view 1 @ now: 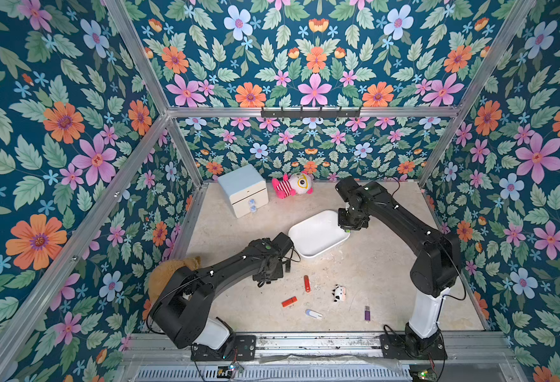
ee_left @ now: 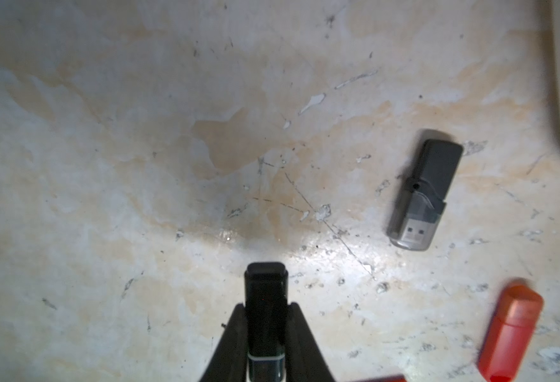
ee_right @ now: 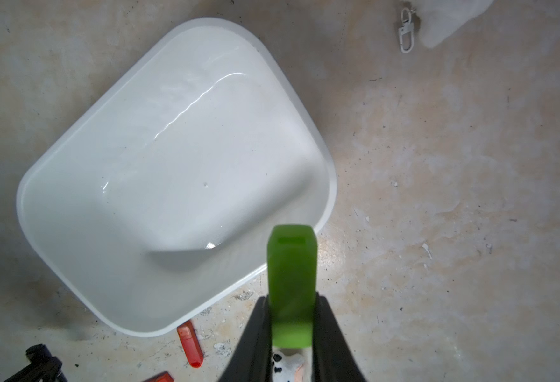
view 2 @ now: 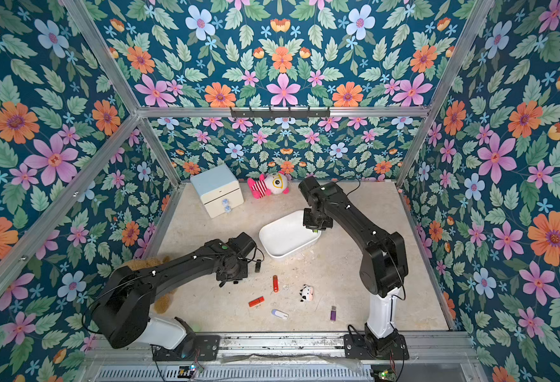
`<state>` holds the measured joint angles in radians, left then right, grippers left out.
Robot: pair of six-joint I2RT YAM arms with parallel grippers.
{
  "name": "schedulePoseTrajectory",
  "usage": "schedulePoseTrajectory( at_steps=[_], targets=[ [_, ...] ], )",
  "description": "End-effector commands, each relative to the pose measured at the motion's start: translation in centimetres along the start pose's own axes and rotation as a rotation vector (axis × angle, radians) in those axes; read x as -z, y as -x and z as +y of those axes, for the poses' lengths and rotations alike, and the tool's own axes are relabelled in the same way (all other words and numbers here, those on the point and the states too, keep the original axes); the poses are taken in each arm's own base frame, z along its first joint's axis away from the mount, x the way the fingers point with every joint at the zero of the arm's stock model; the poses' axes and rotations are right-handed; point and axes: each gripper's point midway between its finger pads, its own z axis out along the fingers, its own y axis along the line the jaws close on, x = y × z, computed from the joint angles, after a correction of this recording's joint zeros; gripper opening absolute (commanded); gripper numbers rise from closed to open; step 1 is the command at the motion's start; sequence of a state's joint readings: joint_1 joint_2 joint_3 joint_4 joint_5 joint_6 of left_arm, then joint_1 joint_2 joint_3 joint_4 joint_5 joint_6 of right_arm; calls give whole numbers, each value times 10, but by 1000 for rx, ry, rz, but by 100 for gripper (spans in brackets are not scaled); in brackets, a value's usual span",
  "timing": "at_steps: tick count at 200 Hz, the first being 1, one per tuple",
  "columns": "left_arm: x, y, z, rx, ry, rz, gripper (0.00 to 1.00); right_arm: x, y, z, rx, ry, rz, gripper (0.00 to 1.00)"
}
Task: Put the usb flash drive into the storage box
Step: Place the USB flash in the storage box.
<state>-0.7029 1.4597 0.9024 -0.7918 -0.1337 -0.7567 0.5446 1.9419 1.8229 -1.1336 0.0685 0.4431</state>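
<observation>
Purple drive and white drive lie nearest me on the table, with two red drives just beyond them. I see my left jaws clamped on a black drive, near and left of the box; a grey drive lies on the table just beside them. My right jaws are clamped on a green drive, hanging over the box's right rim.

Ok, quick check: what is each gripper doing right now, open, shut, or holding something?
Left gripper: shut on the black flash drive.
Right gripper: shut on the green flash drive.
</observation>
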Motion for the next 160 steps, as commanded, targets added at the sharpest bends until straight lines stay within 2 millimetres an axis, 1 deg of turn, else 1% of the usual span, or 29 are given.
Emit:
schedulePoseTrajectory(
  at_steps=[1, 18, 49, 100, 127, 160],
  targets=[
    [6, 1, 11, -3, 27, -6, 0, -11, -1, 8, 45, -21, 37, 0],
    [10, 4, 14, 6, 24, -14, 0, -24, 1, 18, 62, -22, 51, 0],
    [12, 7, 19, 20, 17, -22, 0, -50, 6, 27, 80, -46, 74, 0],
    [12, 7, 22, 18, 12, -20, 0, -89, 17, 28, 106, -122, 101, 0],
    [12, 6, 24, 25, 9, -17, 0, -100, 23, 28, 114, -152, 103, 0],
    [12, 6, 25, 25, 9, -16, 0, -111, 28, 22, 118, -203, 94, 0]
  ],
)
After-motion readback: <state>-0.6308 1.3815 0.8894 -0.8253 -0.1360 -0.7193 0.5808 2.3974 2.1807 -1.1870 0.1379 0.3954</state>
